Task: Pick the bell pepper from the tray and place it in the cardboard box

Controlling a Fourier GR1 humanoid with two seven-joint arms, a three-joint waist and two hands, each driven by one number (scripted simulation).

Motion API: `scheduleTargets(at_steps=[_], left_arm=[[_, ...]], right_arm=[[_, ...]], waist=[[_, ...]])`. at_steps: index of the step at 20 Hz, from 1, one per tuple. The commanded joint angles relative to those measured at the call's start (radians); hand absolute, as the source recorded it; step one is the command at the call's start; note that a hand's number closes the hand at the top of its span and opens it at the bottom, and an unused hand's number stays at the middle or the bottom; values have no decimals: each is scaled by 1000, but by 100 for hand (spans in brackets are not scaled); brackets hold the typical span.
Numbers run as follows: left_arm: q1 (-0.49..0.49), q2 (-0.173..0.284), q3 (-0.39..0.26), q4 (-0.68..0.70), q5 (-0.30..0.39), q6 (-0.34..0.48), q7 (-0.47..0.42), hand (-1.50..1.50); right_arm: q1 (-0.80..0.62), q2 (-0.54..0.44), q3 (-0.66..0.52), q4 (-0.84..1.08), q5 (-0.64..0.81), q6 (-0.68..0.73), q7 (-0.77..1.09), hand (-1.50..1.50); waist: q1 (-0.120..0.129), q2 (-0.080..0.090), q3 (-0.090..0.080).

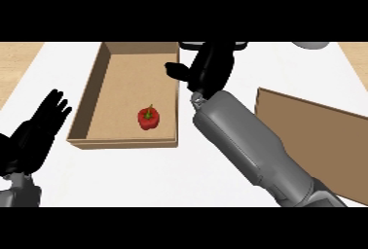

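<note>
Bell pepper, red with its green stem pointing up the view, lies on the floor of the cardboard box, down toward the near right corner and a little clear of the right wall. Nothing is touching it. That box is an open brown one, long and narrow, sitting on the white counter left of centre, its walls standing up all round. Over on the right, the grey right forearm comes up slantwise from the lower right and runs past the box's right wall, and the right hand hangs up near the box's far right corner, just beyond the rim. Its black fingers are bunched against the dark of the hand, with the thumb jutting left over the box wall, and I cannot tell from here whether they are curled or relaxed; no object shows in it. Left hand sits at the view's left edge, beside the box's near left corner, fingers straight and fanned upward, holding nothing, at rest. At the right, a flat brown board lies angled on the counter, partly behind the right forearm. Pale wood shows along the top corners beyond the white surface.
</note>
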Motion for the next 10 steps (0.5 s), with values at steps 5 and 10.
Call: scheduleTargets(at_steps=[5,10], left_arm=[[17,1,12,10,-14,9,-17,0],[62,8,32,-50,20,-11,-5,0]], right_arm=[[192,8,90,-307,143,-26,272,-150],[381,9,106,-497,268,47,270,-150]], waist=[[-36,-1,0],[-28,5,0]])
